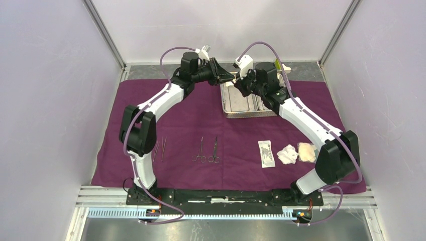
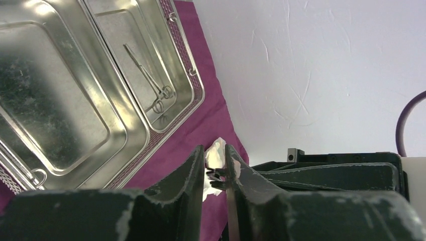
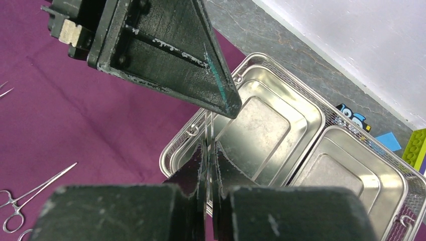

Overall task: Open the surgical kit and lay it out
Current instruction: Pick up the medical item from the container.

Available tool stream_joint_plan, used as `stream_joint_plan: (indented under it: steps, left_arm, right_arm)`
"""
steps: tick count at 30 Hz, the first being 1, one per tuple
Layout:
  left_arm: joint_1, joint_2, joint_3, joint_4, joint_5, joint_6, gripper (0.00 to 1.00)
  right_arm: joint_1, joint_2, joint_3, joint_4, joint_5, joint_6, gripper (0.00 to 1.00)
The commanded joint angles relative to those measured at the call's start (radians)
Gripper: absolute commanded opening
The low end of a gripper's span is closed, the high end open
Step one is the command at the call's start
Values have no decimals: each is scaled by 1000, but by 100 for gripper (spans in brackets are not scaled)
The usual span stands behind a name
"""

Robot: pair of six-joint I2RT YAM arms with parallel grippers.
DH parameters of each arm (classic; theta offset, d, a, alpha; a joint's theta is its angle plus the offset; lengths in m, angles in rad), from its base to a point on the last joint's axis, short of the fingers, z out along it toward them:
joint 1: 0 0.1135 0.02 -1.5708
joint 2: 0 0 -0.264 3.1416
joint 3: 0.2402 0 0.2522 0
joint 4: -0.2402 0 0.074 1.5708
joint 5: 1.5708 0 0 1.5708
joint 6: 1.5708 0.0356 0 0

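Most of it's out: the plum cloth [image 1: 201,115] covers the desk, and along its near edge lie tweezers [image 1: 164,148], scissor-handled instruments [image 1: 200,151], the white packet [image 1: 267,153] and gauze pads [image 1: 288,154]. The steel tray [image 1: 240,103] at the far middle holds one pair of forceps [image 2: 149,83]. Above its far left corner the right claw [image 3: 209,153] pinches a slim steel instrument [image 3: 209,131], while the left claw [image 2: 214,150] stands a sliver apart at its top; gripping or not, I can't tell. Both arms crowd the tray, and a blue block [image 3: 389,141] and a yellow-green block [image 3: 418,146] sit just past it.
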Motion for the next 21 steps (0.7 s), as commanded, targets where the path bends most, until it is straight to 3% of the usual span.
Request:
stream_joint_plan:
  steps: [1, 12, 14, 18, 21]
  left_arm:
    - [-6, 8, -11, 75, 37, -43, 26]
    - [-6, -11, -23, 82, 42, -22, 8]
    - [-3, -17, -18, 72, 56, 20, 3]
    - [15, -47, -14, 47, 131, 178, 2]
    - [34, -81, -5, 10, 228, 358, 2]
  right_arm:
    - [7, -32, -11, 47, 15, 12, 0]
    - [15, -36, -27, 60, -20, 12, 3]
    - [15, -48, -40, 67, -53, 9, 14]
    - [14, -94, -79, 72, -108, -26, 46]
    - [14, -135, -118, 79, -179, -68, 63]
